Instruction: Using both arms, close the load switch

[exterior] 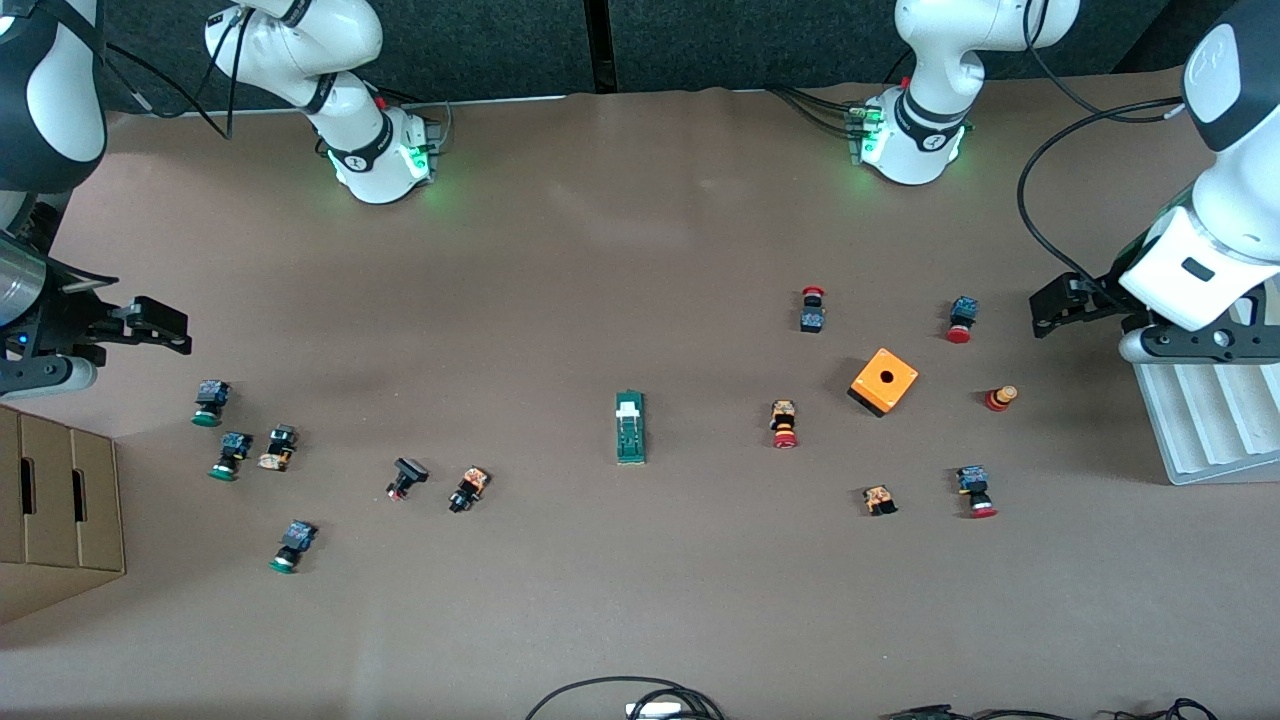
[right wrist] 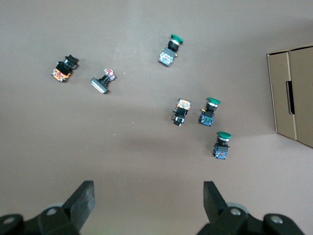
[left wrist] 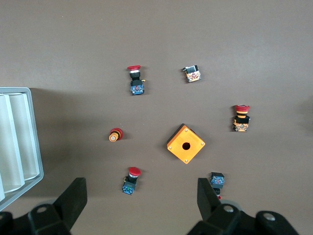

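Load switch (exterior: pixel 630 427) alone mid-table, orange box (exterior: pixel 884 381) nearby, left claw (left wrist: pixel 139 200) and right claw (right wrist: pixel 146 203) spread wide, empty

Table (exterior: pixel 600 250): matt brown paper-like cover, smooth w/ faint creases. Load switch (exterior: pixel 630 428): dark-green plastic, white plastic tab, slight sheen. Orange box (exterior: pixel 884 381): smooth satin plastic. Push buttons, e.g. green-capped (exterior: pixel 209 403): glossy plastic caps. Carton (exterior: pixel 55 510): matt brown cardboard. Tray (exterior: pixel 1205 425): pale grey, smooth plastic-looking. Arms: glossy white shells, e.g. left arm (exterior: pixel 1215 230).
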